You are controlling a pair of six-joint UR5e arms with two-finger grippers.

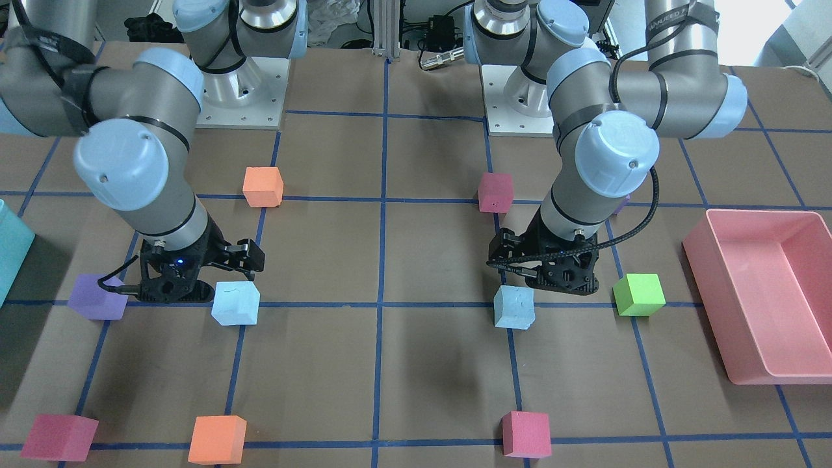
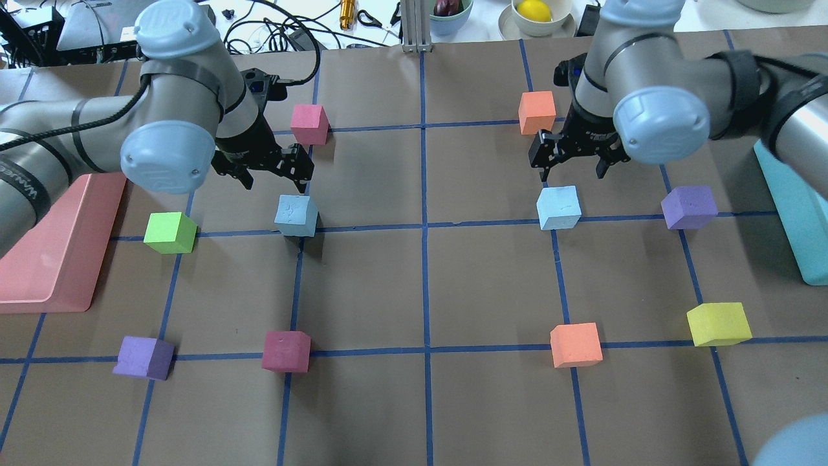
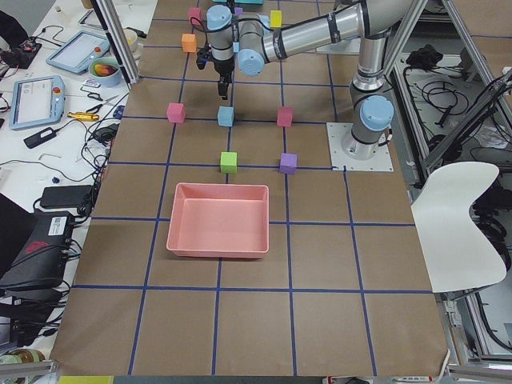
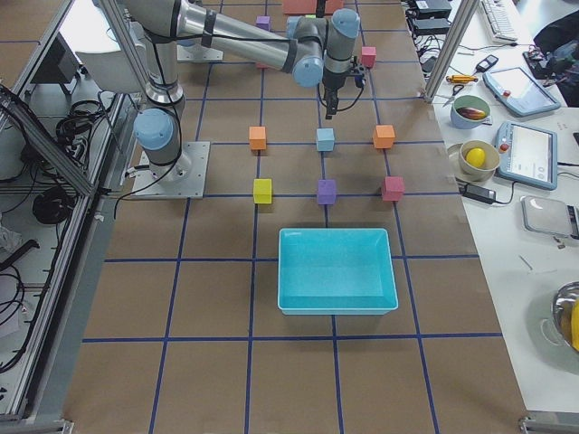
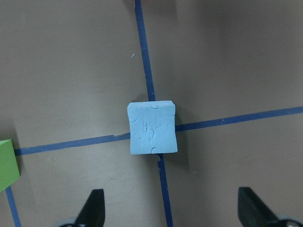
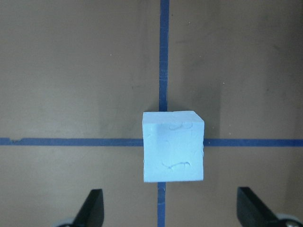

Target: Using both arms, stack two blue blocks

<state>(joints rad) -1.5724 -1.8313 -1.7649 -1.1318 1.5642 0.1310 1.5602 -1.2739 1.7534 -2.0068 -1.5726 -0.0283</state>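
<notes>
I am at the approach, with neither block grasped and nothing stacked yet. My left gripper [image 2: 275, 178] hangs over the table [image 2: 420, 291] with its fingers spread wide. The left blue block [image 2: 297, 215] sits just ahead of the fingertips, a touch left of the midline between them. It rests on a crossing of blue tape lines [image 5: 142, 47] and is turned slightly against my fingers. A green cube [image 5: 7, 163] lies off to the gripper's left, well apart.

My right gripper [image 2: 572, 169] is also spread wide and empty. The right blue block [image 2: 559, 207] lies just ahead of it, close to centred between the fingers and squarer to them, also on a tape crossing.

Next, I judge, each gripper must move forward and down until its block stands between the fingers, then close. The left one probably needs a small wrist turn first. One arm then lifts its block across to the other.

Both blocks are pale sky-blue foam cubes with creased, scuffed tops, so I expect them to give a little under the squeeze.
</notes>
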